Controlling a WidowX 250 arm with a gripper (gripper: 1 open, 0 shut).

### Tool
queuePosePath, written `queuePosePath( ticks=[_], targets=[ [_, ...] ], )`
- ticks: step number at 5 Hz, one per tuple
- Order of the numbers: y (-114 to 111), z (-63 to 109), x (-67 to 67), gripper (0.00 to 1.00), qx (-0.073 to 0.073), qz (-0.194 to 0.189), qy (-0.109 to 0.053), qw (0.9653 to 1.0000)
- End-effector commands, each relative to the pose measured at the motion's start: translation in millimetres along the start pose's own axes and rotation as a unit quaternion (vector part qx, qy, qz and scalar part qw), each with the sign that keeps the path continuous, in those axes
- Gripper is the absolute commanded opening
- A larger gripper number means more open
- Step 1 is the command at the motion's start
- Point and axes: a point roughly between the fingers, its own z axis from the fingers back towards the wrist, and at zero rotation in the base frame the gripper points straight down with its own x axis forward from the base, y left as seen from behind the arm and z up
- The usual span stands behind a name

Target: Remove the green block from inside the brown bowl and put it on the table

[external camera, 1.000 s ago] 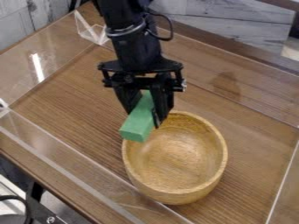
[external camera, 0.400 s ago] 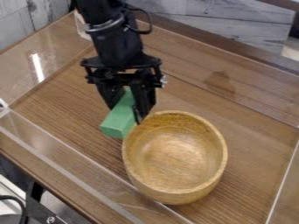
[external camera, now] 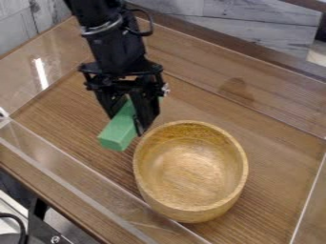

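Note:
The green block (external camera: 120,130) hangs tilted in the air, left of the brown bowl (external camera: 192,170) and just above the table (external camera: 64,110). My gripper (external camera: 129,111) is shut on the block's upper end, its black fingers pointing steeply down. The block's lower end sticks out below the fingers, clear of the bowl's rim. Nothing lies inside the light tan wooden bowl, which stands at the lower right.
Clear acrylic walls (external camera: 57,162) edge the tabletop along the near and left sides. The black arm (external camera: 99,24) rises toward the upper left. Bare wood-grain surface stretches left of the bowl and behind it.
My gripper has carried the green block leftward, from over the bowl's left rim to a spot beside the bowl above the table. The bowl has stayed put.

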Motion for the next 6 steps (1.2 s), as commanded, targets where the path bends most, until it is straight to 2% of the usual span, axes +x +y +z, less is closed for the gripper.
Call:
queuePosePath(
  ticks=[1, 6],
  targets=[
    [5.1, 10.6, 1.9, 0.00, 0.008, -0.013, -0.022, 0.9996],
    [32.9, -5.2, 0.5, 0.00, 0.013, -0.035, -0.013, 0.9992]
  ],
)
